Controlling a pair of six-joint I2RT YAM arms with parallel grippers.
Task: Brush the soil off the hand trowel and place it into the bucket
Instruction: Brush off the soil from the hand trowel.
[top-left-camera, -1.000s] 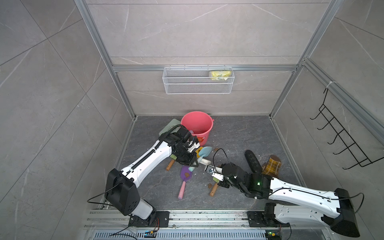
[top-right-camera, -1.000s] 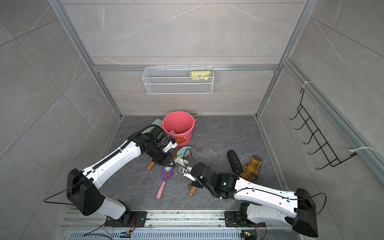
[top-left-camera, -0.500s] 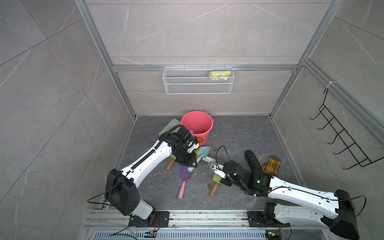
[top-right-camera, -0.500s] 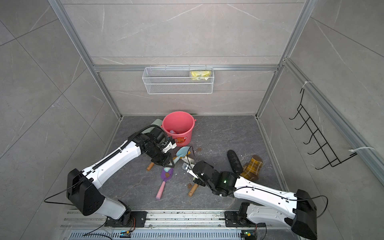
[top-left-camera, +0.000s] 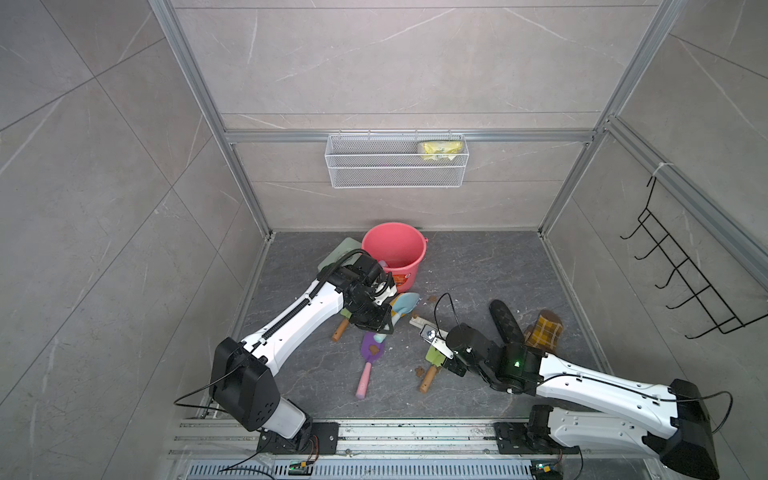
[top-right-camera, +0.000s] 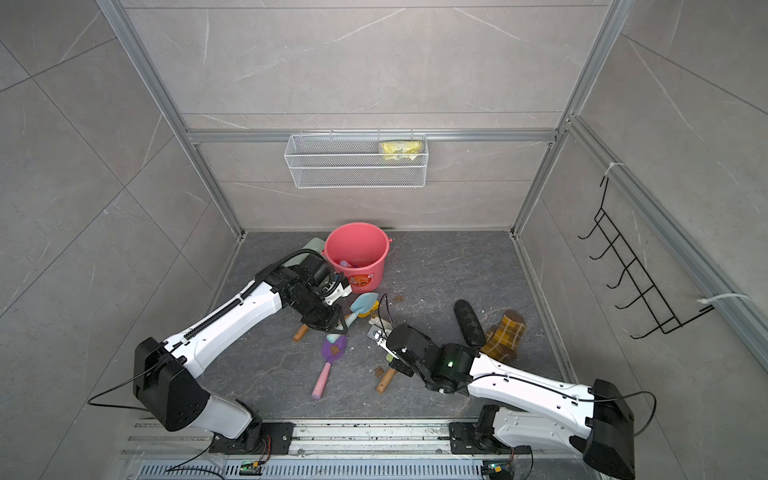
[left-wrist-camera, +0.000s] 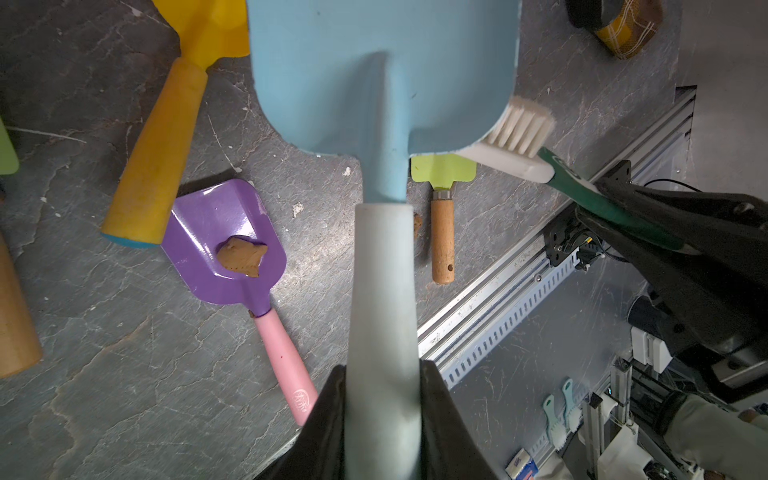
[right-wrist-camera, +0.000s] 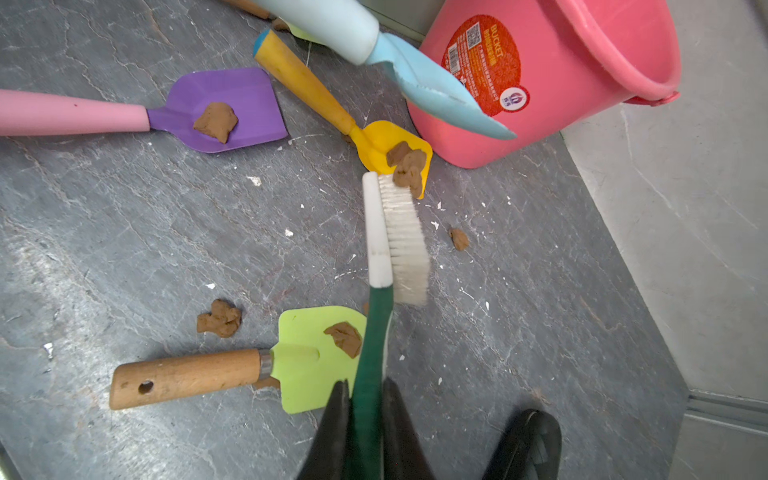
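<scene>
The left tool (left-wrist-camera: 382, 374) is clamped tight on the pale handle of the light-blue trowel (left-wrist-camera: 382, 62), holding it clear of the surface (right-wrist-camera: 124, 232) with the blade pointing away from the fingers. No soil shows on the blade face seen from the left wrist. The brown soil lumps (right-wrist-camera: 219, 318) lie on the surface below and on the purple trowel (right-wrist-camera: 232, 108), yellow trowel (right-wrist-camera: 390, 141) and green trowel (right-wrist-camera: 307, 357) there. The coral-pink bucket (right-wrist-camera: 582, 62) stands just beyond the blade tip.

The right tool (right-wrist-camera: 365, 386) is closed on the green handle of a white-bristled brush (right-wrist-camera: 405, 237), which points ahead of it towards the blue blade. From the left wrist the bristles sit at the blade's near corner. Whether they touch cannot be told.

This looks like the end of the brushing step. If the hidden face is clean, the next move needs the brush drawn clear. The left tool must then carry the blade over the bucket rim before letting go.

In a top view the left arm (top-left-camera: 299, 320) reaches forward with its wrist bent down. The right arm (top-left-camera: 582, 382) lies low, reaching across towards it.
</scene>
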